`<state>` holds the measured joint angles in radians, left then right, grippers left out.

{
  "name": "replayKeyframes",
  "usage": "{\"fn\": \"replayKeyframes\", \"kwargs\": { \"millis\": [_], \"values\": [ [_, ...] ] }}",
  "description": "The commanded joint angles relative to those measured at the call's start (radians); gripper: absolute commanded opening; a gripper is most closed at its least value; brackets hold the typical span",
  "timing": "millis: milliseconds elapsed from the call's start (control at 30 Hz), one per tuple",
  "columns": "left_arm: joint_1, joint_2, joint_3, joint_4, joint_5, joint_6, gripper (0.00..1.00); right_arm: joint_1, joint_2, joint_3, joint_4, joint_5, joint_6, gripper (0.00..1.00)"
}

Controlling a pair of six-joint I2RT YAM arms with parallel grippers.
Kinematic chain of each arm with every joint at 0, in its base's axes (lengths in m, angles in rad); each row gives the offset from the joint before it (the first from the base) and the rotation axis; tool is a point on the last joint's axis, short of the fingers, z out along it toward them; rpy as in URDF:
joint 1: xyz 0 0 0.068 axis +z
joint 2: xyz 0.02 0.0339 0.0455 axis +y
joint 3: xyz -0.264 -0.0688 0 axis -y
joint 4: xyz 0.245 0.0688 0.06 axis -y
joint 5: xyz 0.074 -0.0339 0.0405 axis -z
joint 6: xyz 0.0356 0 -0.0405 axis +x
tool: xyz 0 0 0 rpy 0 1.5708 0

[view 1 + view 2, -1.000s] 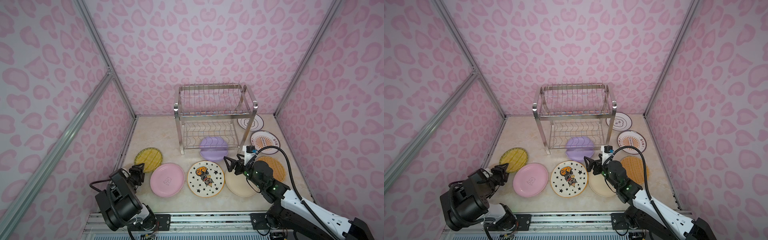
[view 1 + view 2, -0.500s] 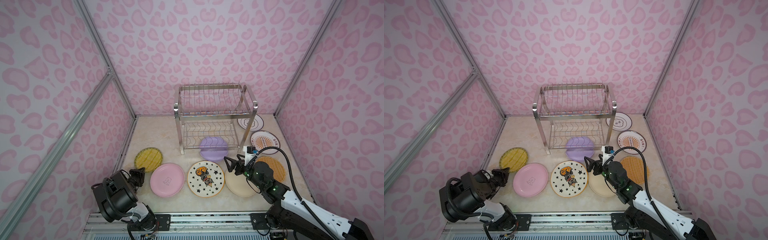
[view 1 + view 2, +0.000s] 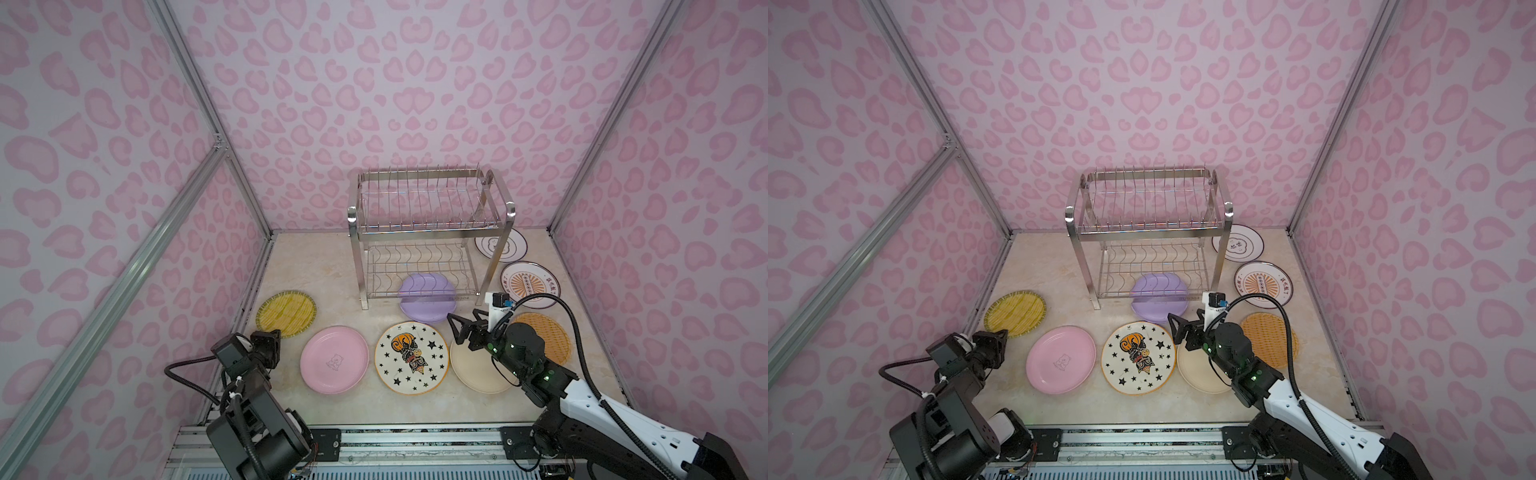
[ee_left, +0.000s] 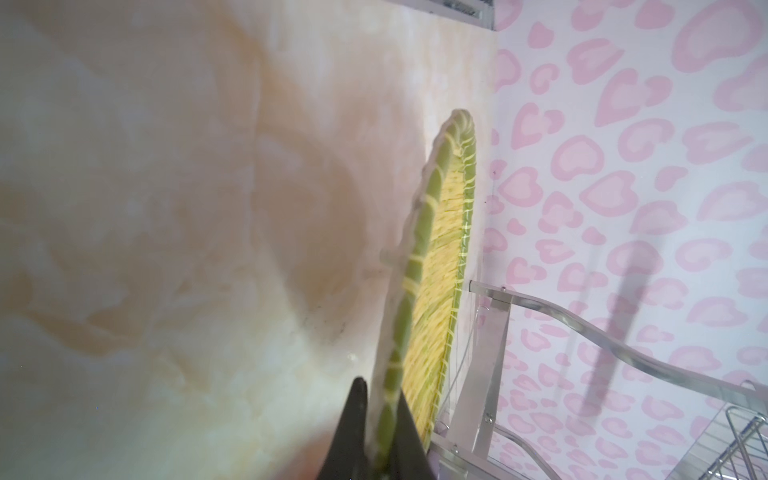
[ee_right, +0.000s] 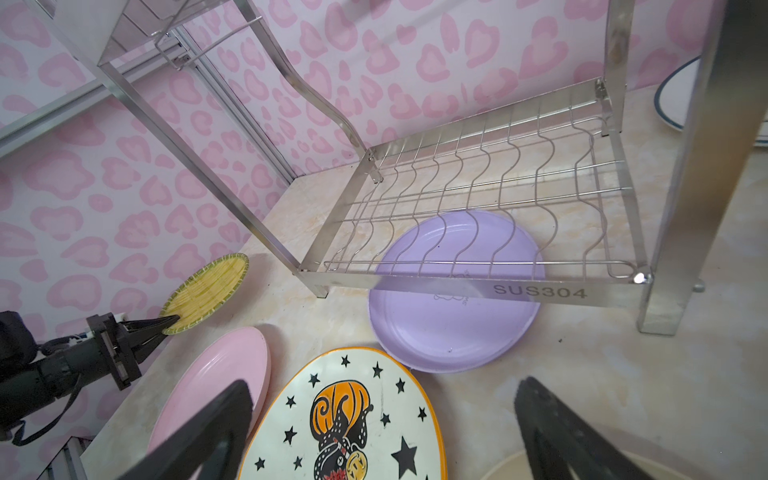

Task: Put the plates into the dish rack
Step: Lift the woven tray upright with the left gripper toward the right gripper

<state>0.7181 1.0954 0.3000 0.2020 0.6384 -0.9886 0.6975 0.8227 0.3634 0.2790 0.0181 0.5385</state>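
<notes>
My left gripper (image 3: 274, 332) is shut on the near rim of the yellow-green wicker plate (image 3: 286, 313), which the left wrist view shows edge-on between the black fingers (image 4: 357, 419). My right gripper (image 3: 463, 318) hangs open and empty above the gap between the star-patterned plate (image 3: 411, 357) and the cream plate (image 3: 478, 370). The lilac plate (image 3: 428, 297) lies partly under the steel dish rack (image 3: 428, 208). No plate stands in the rack. A pink plate (image 3: 334, 359) lies flat left of the star plate.
An orange wicker plate (image 3: 548, 336) lies under my right arm's cable. Two printed dark-rimmed plates (image 3: 530, 284) (image 3: 503, 245) lie right of the rack. Pink patterned walls close in three sides, and a metal rail (image 3: 374, 440) runs along the front edge.
My left gripper has closed on the yellow-green wicker plate's rim, and that arm has risen a little. The right arm has stayed where it was, still open.
</notes>
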Motion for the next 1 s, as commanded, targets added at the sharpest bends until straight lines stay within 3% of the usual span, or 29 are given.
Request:
{"fn": "replayKeyframes", "kwargs": {
  "millis": [0, 167, 367, 533, 667, 833, 967],
  "values": [
    [0.0, -0.136, 0.062, -0.187, -0.018, 0.075, 0.03, 0.001, 0.0, 0.023, -0.015, -0.034, -0.028, 0.99],
    [0.0, -0.298, 0.147, -0.367, 0.017, 0.136, 0.03, 0.0, 0.013, 0.069, -0.04, -0.18, -0.029, 1.0],
    [-0.024, -0.389, 0.207, -0.43, 0.193, 0.168, 0.03, -0.022, -0.005, 0.122, -0.128, -0.406, 0.01, 0.99],
    [-0.19, -0.444, 0.234, -0.419, 0.24, 0.189, 0.03, -0.106, -0.05, 0.155, -0.183, -0.534, 0.045, 0.99],
    [-0.35, -0.477, 0.253, -0.384, 0.259, 0.169, 0.03, -0.2, -0.037, 0.155, -0.121, -0.646, 0.114, 0.98],
    [-0.565, -0.462, 0.219, -0.237, 0.22, 0.077, 0.03, -0.213, 0.03, 0.166, -0.033, -0.701, 0.17, 0.94],
    [-0.688, -0.45, 0.204, -0.154, 0.185, 0.027, 0.03, -0.194, 0.07, 0.176, 0.018, -0.713, 0.214, 0.93]
  ]
}}
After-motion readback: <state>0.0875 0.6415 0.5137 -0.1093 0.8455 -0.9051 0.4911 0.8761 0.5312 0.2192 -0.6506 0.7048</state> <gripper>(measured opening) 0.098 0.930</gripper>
